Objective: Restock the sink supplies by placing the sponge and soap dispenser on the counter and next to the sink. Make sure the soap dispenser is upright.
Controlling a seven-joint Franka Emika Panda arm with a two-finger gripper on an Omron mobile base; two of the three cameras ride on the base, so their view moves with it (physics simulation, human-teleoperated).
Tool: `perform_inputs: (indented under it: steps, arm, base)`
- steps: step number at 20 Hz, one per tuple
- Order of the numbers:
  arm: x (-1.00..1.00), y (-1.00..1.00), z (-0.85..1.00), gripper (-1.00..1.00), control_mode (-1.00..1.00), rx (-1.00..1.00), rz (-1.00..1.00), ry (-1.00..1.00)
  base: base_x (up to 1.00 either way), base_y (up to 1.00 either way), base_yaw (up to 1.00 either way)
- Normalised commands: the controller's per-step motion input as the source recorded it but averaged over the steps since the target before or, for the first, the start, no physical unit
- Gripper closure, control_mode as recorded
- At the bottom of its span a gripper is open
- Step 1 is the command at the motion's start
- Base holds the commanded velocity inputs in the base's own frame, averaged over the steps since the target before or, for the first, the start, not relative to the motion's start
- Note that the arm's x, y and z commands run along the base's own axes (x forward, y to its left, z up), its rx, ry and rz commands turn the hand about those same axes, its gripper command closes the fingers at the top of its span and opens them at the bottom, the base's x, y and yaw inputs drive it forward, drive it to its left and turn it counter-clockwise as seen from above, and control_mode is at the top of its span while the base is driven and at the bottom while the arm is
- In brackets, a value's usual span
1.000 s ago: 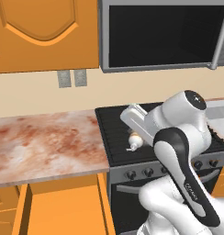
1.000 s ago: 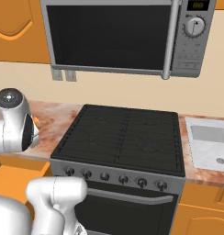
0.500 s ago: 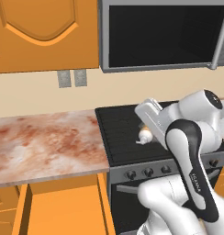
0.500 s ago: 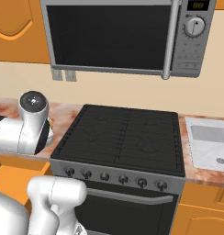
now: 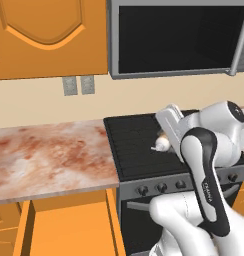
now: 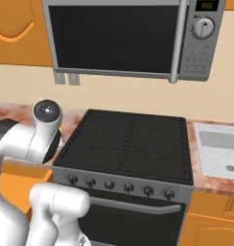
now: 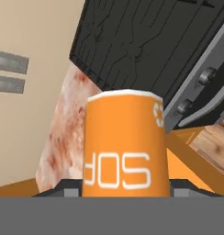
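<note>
soap dispenser (image 7: 125, 144) is sitting clamped in the claw (image 7: 125, 195), its amber-orange body with white lettering rising straight out from between the two dark tips. in the left base view the claw (image 5: 166, 141) is hanging above the black stovetop (image 5: 139, 145) with the bottle's white pump end (image 5: 160, 144) poking out to its left, so the bottle is lying roughly sideways, not upright. beyond the claw in the hand view, the marbled counter (image 7: 63, 133) is running beside the stovetop. in the right base view the sink (image 6: 219, 151) is lying well apart, past the stovetop's far side.
</note>
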Motion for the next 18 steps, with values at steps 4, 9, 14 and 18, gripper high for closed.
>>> perform_inputs:
  steps: [4, 9, 14, 18]
  arm:
    - [0.4, -0.1, 0.0, 1.0, -1.0, 0.05, -0.13, 0.11]
    - [0.16, -0.01, -0.02, 1.0, -1.0, 0.01, -0.08, 0.04]
    - [0.0, 0.0, -0.02, 1.0, -1.0, 0.01, -0.02, 0.0]
    - [-0.28, -0.31, -0.13, 1.0, -1.0, 0.12, -0.1, 0.0]
  base:
    - [0.0, 0.0, 0.0]
    - [0.0, 0.0, 0.0]
    - [0.0, 0.0, 0.0]
    - [0.0, 0.0, 0.0]
